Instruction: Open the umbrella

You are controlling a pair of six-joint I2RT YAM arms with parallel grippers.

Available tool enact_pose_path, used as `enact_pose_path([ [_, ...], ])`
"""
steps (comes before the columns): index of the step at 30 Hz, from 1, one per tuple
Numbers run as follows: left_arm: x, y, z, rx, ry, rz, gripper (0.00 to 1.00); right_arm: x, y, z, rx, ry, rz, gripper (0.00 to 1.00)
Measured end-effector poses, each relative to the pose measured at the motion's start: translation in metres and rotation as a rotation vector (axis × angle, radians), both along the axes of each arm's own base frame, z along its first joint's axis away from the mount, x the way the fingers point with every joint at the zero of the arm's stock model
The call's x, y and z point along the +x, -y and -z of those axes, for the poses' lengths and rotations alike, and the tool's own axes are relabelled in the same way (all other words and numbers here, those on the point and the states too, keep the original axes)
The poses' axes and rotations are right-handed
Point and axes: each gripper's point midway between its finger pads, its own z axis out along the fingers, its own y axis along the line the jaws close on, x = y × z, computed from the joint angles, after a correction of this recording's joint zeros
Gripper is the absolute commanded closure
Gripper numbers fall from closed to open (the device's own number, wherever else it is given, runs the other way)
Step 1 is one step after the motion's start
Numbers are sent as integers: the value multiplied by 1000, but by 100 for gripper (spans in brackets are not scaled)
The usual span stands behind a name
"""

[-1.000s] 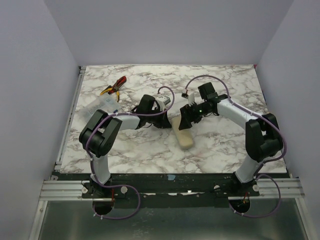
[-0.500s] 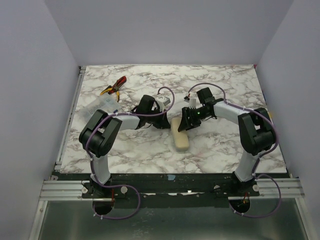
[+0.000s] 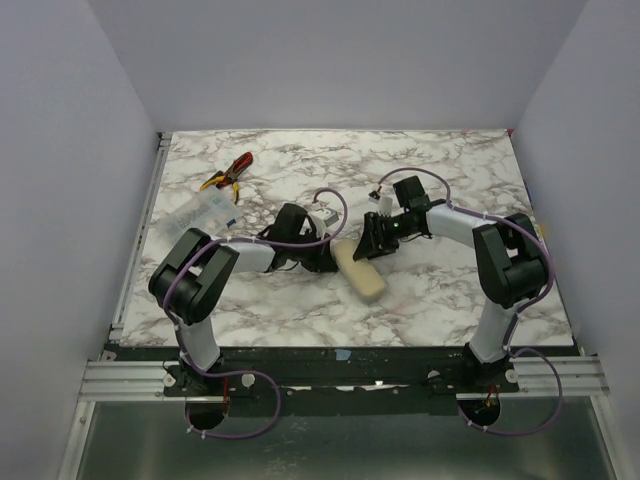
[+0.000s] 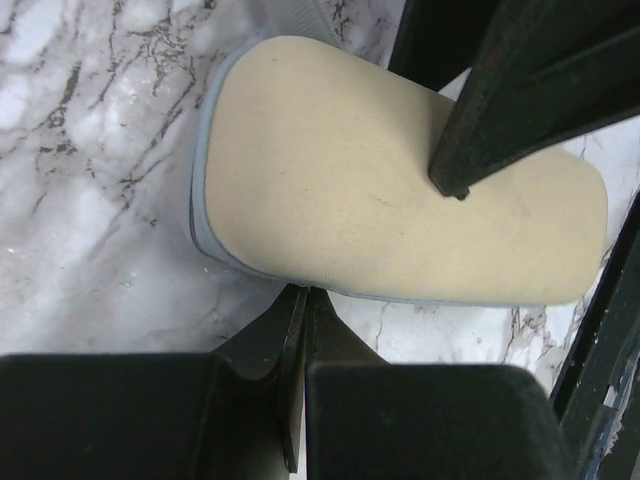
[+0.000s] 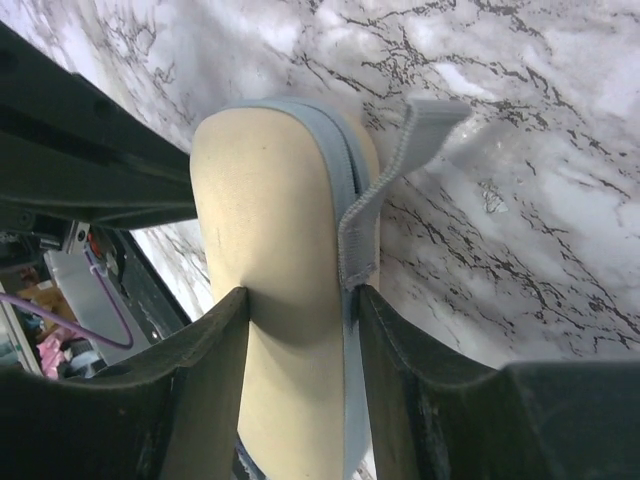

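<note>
The umbrella (image 3: 362, 272) lies folded on the marble desk (image 3: 450, 300), near the centre and between the two arms. Its long axis runs diagonally, from upper left to lower right in the top view. The beige fabric faces upward, with a grey seam along the edge.

The right claw (image 3: 368, 246) is at the middle of the umbrella. In the right wrist view its two fingers (image 5: 215, 340) sit on opposite sides of the beige body and pinch it. A grey strap (image 5: 395, 170) loops off the seam and its free end rests on the desk.

The left claw (image 3: 328, 258) is at the left flank of the umbrella. In the left wrist view its fingers (image 4: 285, 325) are pressed together, with the tips touching the umbrella's edge. Whether any fabric is caught between them cannot be determined.

Red-and-yellow pliers (image 3: 228, 173) lie at the far left of the desk, well apart from the umbrella.
</note>
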Motion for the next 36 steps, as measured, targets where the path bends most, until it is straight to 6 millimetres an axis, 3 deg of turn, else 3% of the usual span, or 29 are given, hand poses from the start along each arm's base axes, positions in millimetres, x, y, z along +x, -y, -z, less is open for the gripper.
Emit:
enact_pose_path([
  [11, -4, 4, -2, 12, -23, 12, 100, 8, 3, 1, 28, -8, 54, 100],
  [12, -3, 6, -3, 11, -22, 12, 100, 9, 5, 1, 35, -11, 59, 91],
  [14, 1, 9, -3, 12, -23, 13, 100, 11, 8, 0, 44, -12, 66, 57],
  [16, 5, 12, -3, 13, -29, 12, 100, 11, 10, -1, 56, -7, 56, 31],
  [19, 11, 16, -2, 13, -31, 12, 100, 9, 12, 0, 54, 11, 26, 3],
  [20, 13, 18, -3, 10, -30, 12, 100, 6, 12, 2, 50, 15, 13, 1],
  [24, 20, 26, -10, -4, -13, 16, 100, 0, 11, -1, 60, 23, -19, 6],
  [31, 26, 29, -10, -8, -16, 15, 100, -8, 14, 8, 65, -15, 4, 49],
  [36, 24, 27, -7, 2, -29, 12, 100, -5, 13, 9, 75, -55, 53, 88],
])
